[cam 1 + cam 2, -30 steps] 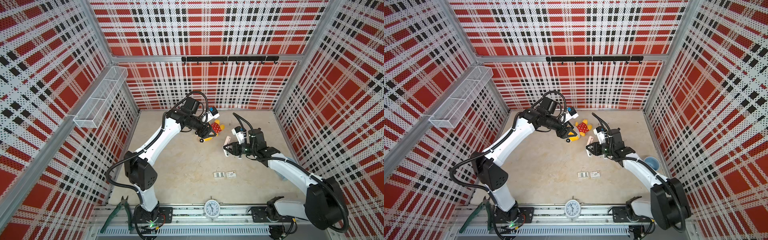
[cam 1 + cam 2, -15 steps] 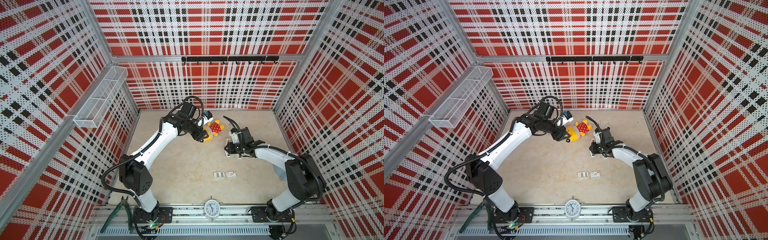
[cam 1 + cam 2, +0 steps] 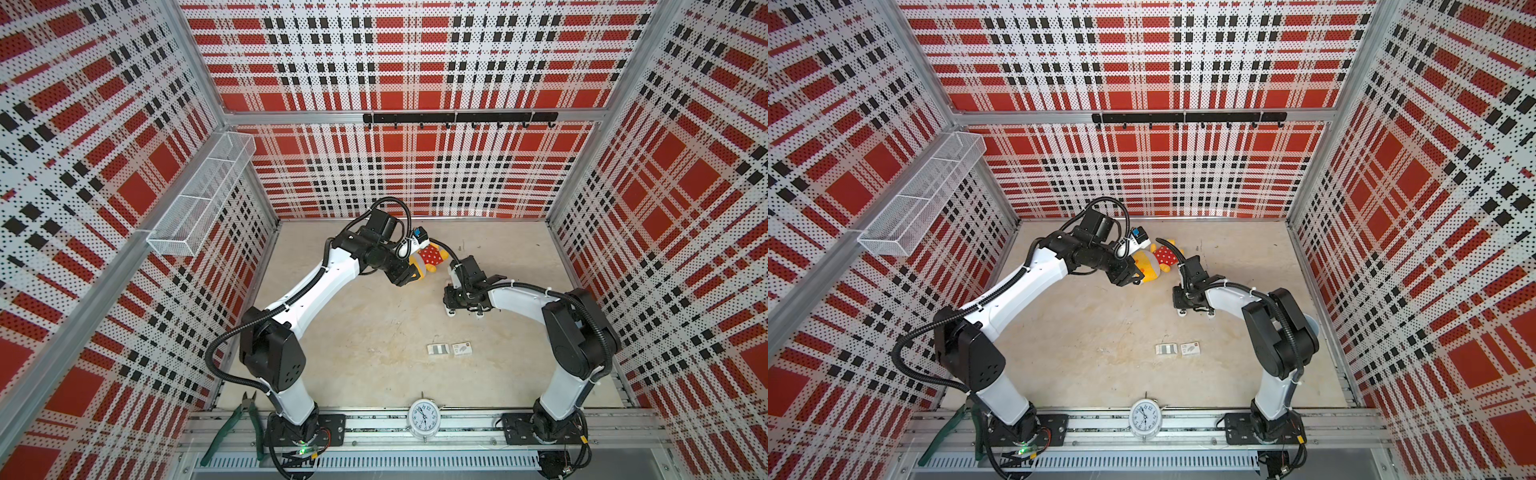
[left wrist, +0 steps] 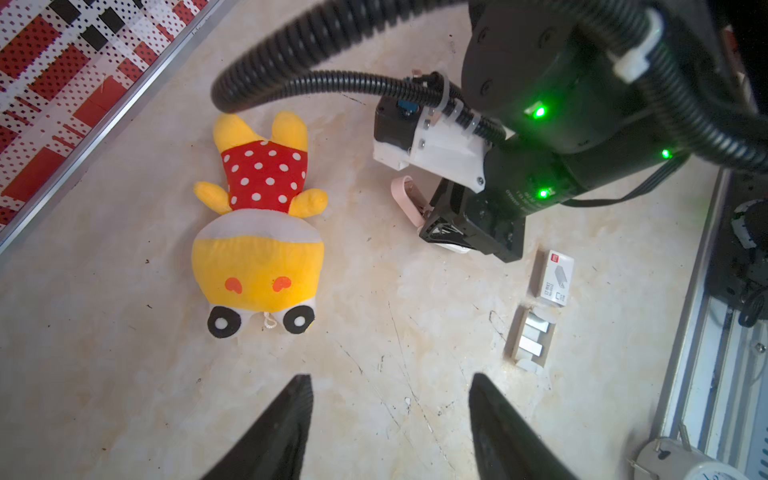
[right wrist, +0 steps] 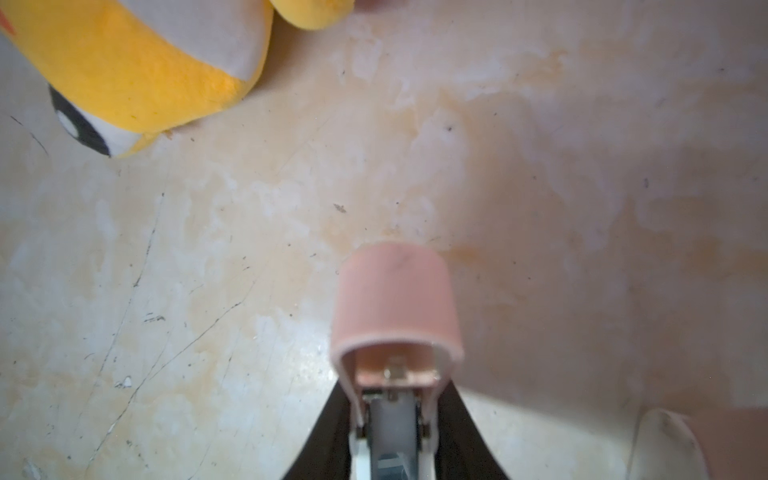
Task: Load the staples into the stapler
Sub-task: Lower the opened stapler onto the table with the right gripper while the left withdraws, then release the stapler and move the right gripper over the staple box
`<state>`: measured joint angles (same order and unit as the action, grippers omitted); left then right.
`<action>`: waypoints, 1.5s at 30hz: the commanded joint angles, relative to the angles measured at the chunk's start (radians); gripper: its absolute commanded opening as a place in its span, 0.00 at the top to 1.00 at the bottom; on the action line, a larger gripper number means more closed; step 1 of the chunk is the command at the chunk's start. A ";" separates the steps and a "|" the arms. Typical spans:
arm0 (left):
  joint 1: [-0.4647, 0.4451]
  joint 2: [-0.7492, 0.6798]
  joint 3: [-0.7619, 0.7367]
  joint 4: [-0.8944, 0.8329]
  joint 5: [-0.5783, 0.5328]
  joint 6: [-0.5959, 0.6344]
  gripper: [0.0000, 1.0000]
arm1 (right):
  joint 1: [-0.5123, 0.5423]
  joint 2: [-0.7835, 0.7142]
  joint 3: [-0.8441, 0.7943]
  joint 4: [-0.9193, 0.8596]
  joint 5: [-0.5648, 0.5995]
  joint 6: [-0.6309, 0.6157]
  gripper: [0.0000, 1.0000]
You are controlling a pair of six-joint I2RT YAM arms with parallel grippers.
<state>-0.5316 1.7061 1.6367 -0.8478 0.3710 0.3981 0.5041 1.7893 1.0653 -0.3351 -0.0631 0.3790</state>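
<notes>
My right gripper (image 5: 392, 436) is shut on the pink stapler (image 5: 395, 299), one black finger on each side of its body. The stapler's pink lid (image 4: 409, 197) is flipped up and its white base (image 4: 453, 248) sits low at the table. The staples (image 4: 532, 336) are silvery strips lying in a small open tray in front of that gripper; both top views show them (image 3: 438, 349) (image 3: 1166, 349). My left gripper (image 4: 390, 382) hangs open and empty above the table beside the plush toy, in both top views (image 3: 409, 276) (image 3: 1131, 276).
A yellow and red plush toy (image 3: 428, 259) lies at the back between the arms. A small white box (image 3: 462, 348) sits next to the staples' tray. At the front rail stand a white alarm clock (image 3: 423, 417) and green pliers (image 3: 237, 428). A wire basket (image 3: 199, 199) hangs on the left wall.
The right arm has folded back and down, so the stapler in its gripper now sits lower, at the table. The left arm has pulled back slightly. Both grippers keep their openings.
</notes>
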 commanded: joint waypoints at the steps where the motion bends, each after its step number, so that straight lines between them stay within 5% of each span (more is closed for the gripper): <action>1: 0.023 -0.048 -0.004 0.030 0.030 -0.047 0.36 | 0.021 0.022 0.043 -0.015 0.054 0.020 0.72; 21: 0.073 -0.084 -0.031 0.054 0.074 -0.090 0.36 | 0.059 -0.016 0.065 -0.075 0.121 0.046 0.55; 36: 0.090 -0.055 -0.015 0.079 0.057 -0.141 0.36 | 0.196 -0.370 -0.023 -0.344 0.082 0.173 0.74; 45: 0.090 -0.053 -0.026 0.096 0.071 -0.139 0.36 | 0.379 -0.332 -0.066 -0.361 0.109 0.335 0.77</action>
<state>-0.4473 1.6524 1.6054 -0.7750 0.4221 0.2687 0.8551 1.4307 1.0019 -0.6933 0.0349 0.6380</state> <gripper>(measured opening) 0.642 0.237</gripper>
